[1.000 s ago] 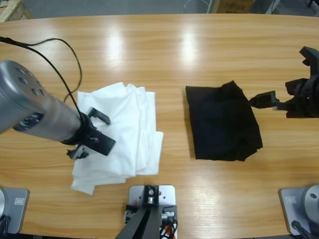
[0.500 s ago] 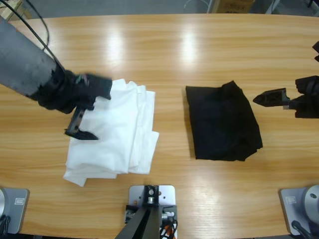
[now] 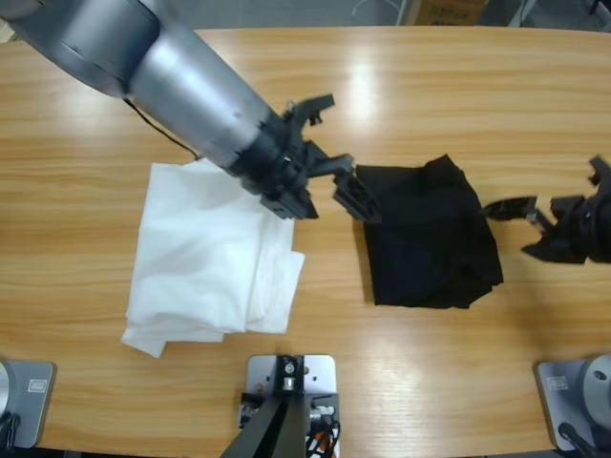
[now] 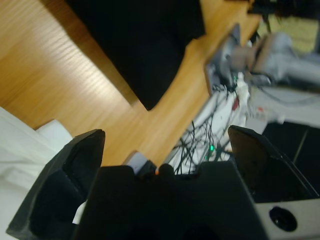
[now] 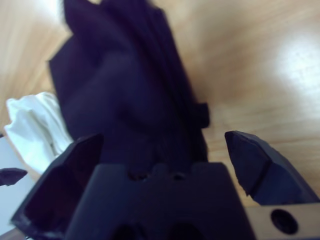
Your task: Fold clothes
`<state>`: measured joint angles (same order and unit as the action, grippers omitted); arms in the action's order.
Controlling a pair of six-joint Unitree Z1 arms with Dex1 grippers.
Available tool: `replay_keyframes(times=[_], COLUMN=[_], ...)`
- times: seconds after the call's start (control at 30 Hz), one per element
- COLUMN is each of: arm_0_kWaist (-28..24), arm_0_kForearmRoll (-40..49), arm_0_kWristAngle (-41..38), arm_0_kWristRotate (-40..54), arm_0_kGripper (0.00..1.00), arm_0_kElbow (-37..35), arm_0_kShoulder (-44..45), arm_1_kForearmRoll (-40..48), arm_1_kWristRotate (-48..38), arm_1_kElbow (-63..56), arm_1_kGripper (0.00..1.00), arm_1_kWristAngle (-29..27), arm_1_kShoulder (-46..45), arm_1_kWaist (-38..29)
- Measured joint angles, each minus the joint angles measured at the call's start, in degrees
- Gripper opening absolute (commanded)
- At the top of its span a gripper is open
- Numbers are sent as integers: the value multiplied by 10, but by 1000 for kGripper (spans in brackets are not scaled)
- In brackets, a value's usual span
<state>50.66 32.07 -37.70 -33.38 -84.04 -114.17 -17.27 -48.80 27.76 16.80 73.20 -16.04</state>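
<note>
Fig.: shirt (image 3: 430,234) folded, at 3 o'clock of white pile (image 3: 212,258). L gripper (image 3: 329,181) and R gripper (image 3: 530,224) both wide open, empty. I'd pinch opposite shirt edges, lift evenly.

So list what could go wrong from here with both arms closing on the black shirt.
1. The left gripper, jaws open, hangs by the folded black shirt and over the white pile; a low sweep could drag the pile's edge.
2. The right gripper, also open, sits at the shirt's opposite edge; pinching there may catch only the top layer and undo the fold.
</note>
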Motion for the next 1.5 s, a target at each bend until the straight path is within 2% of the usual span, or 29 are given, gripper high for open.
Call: replay_keyframes(times=[0.07, 0.17, 0.3, 0.4, 0.57, 0.7, 0.77, 1.0, 1.07, 1.2, 1.23, 1.27, 1.37, 1.43, 1.47, 1.5], arm_0_kWaist=[15, 27, 39, 45, 58, 64, 66, 75, 80, 82, 82, 82, 82, 82, 82, 82], arm_0_kForearmRoll=[-9, -11, -11, -11, -11, -11, -11, -41, -46, -66, -72, -77, -84, -84, -84, -84], arm_0_kWristAngle=[36, 92, 148, 158, 158, 158, 158, 163, 171, 173, 173, 173, 173, 173, 173, 173], arm_0_kWristRotate=[-49, -108, -137, -141, -142, -154, -160, -166, -166, -166, -166, -166, -166, -165, -165, -165], arm_0_kGripper=[950, 950, 950, 950, 954, 951, 823, 621, 533, 473, 430, 376, 351, 252, 185, 104], arm_0_kElbow=[0, -1, -17, -51, -124, -139, -139, -131, -131, -131, -131, -131, -131, -133, -134, -137], arm_0_kShoulder=[-19, -40, -61, -84, -129, -150, -152, -152, -153, -156, -158, -161, -168, -170, -171, -172], arm_1_kForearmRoll=[13, 47, 121, 176, 208, 238, 245, 259, 273, 329, 339, 346, 376, 402, 409, 417], arm_1_kWristRotate=[-14, -35, -64, -70, -72, -72, -72, -72, -72, -78, -80, -81, -82, -83, -83, -83], arm_1_kElbow=[-14, -26, -57, -85, -101, -113, -116, -120, -121, -137, -141, -144, -155, -165, -167, -171], arm_1_kGripper=[977, 878, 872, 868, 867, 867, 867, 848, 729, 697, 552, 487, 466, 311, 323, 418], arm_1_kWristAngle=[3, 14, 20, 32, 54, 69, 73, 74, 76, 84, 86, 89, 103, 110, 112, 112], arm_1_kShoulder=[9, 26, 62, 87, 92, 99, 100, 104, 112, 133, 138, 143, 156, 169, 174, 177], arm_1_kWaist=[0, 0, 1, 8, 13, 13, 13, 13, 13, 13, 13, 14, 20, 22, 23, 23])
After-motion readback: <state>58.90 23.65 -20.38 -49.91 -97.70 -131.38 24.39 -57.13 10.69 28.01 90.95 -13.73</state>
